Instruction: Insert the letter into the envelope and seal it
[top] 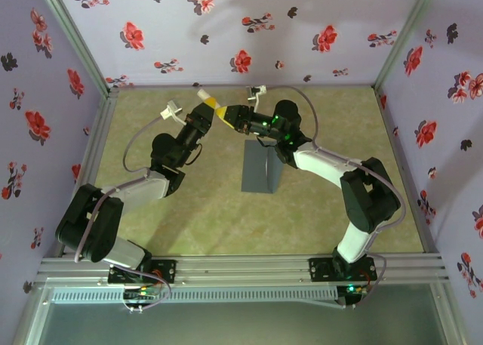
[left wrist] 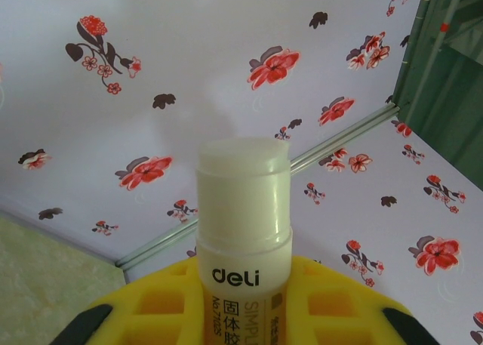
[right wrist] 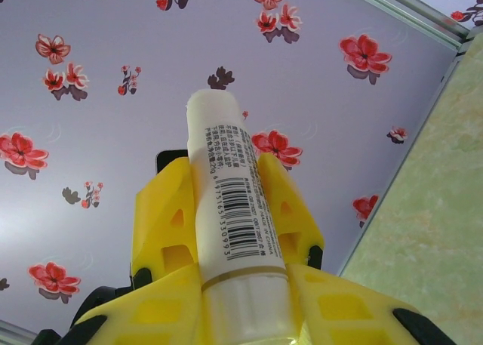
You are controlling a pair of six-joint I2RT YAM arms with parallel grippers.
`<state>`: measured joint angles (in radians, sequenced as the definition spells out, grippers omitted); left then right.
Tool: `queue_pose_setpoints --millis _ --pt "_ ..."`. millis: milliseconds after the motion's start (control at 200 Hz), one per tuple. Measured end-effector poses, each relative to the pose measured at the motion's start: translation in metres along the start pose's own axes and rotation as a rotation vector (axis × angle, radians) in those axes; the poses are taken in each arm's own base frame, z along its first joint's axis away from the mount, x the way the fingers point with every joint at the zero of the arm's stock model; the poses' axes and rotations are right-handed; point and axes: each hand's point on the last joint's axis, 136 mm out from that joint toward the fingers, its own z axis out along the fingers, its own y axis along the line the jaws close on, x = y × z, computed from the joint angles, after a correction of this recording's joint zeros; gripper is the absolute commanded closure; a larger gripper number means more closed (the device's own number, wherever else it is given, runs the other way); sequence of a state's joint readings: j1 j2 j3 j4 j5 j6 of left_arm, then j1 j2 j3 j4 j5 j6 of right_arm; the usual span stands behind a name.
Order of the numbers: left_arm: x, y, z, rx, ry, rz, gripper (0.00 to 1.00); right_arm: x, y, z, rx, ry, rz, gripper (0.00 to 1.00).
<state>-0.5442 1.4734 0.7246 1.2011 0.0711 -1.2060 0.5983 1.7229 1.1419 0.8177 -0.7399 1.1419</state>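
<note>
A glue stick [top: 207, 100] is held in the air over the back of the tabletop [top: 196, 217], which has a mottled, matte green-beige surface. The stick is a smooth white plastic cylinder with a cloudy, translucent end [left wrist: 243, 186], a "deli" mark and a printed barcode [right wrist: 240, 220].

The left gripper [top: 205, 112] pinches it between ribbed yellow fingers [left wrist: 158, 307]. The right gripper [top: 226, 115] has its own yellow fingers [right wrist: 151, 315] pressed against the stick's lower, translucent part. Both views cut off the stick's base.

The envelope [top: 260, 171], flat and slate-grey, lies on the tabletop right of centre. Its upper right corner is covered by the right arm, and a darker strip runs along its right edge. Whether the letter is inside it cannot be told.
</note>
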Motion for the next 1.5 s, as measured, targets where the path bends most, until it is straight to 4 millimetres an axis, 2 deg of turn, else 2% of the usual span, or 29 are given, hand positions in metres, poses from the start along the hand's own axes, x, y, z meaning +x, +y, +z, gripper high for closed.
queue_pose_setpoints --millis 20,100,185,350,385,545,630,815,990,1100,1210,1280,1345,1395,1495 --pt "0.000 0.000 0.000 0.000 0.000 0.000 0.99 0.000 0.000 0.000 0.000 0.000 -0.001 0.76" --pt "0.000 0.000 0.000 -0.001 0.000 0.000 0.85 0.000 -0.001 0.000 0.003 0.000 -0.010 0.76" --pt "0.000 0.001 0.000 -0.003 0.001 0.001 0.76 0.001 -0.002 0.000 0.009 0.003 -0.014 0.76" --pt "0.004 0.004 -0.002 -0.013 0.012 0.034 0.39 0.001 -0.007 -0.004 0.055 0.006 -0.008 0.78" --pt "0.004 0.003 -0.002 -0.010 0.014 0.042 0.33 0.001 -0.008 -0.005 0.070 0.005 -0.007 0.78" --pt "0.003 -0.004 -0.003 0.004 0.014 0.073 0.09 -0.005 -0.018 -0.021 0.162 -0.021 -0.005 0.79" --pt "0.002 -0.008 -0.004 0.013 0.012 0.089 0.00 -0.009 -0.024 -0.031 0.219 -0.034 -0.006 0.79" --pt "0.001 -0.010 -0.006 -0.013 0.025 0.124 0.00 -0.015 -0.040 -0.062 0.364 -0.040 -0.024 0.79" --pt "0.005 0.004 -0.011 -0.155 0.099 0.209 0.00 -0.014 -0.054 -0.089 0.533 0.018 -0.057 0.79" --pt "0.004 0.005 -0.004 -0.277 0.187 0.316 0.00 -0.014 -0.054 -0.102 0.622 0.076 -0.090 0.79" --pt "-0.001 -0.004 0.003 -0.378 0.291 0.441 0.01 -0.011 -0.049 -0.113 0.697 0.139 -0.132 0.80" --pt "-0.003 -0.008 0.006 -0.429 0.359 0.518 0.08 -0.010 -0.046 -0.120 0.745 0.179 -0.160 0.80" --pt "0.001 -0.001 0.007 -0.478 0.438 0.580 0.17 -0.010 -0.047 -0.127 0.792 0.212 -0.184 0.80" --pt "0.009 0.013 0.004 -0.523 0.511 0.605 0.26 -0.009 -0.051 -0.132 0.834 0.240 -0.196 0.80" --pt "0.032 0.054 -0.010 -0.625 0.688 0.638 0.51 -0.002 -0.066 -0.145 0.926 0.303 -0.196 0.81"
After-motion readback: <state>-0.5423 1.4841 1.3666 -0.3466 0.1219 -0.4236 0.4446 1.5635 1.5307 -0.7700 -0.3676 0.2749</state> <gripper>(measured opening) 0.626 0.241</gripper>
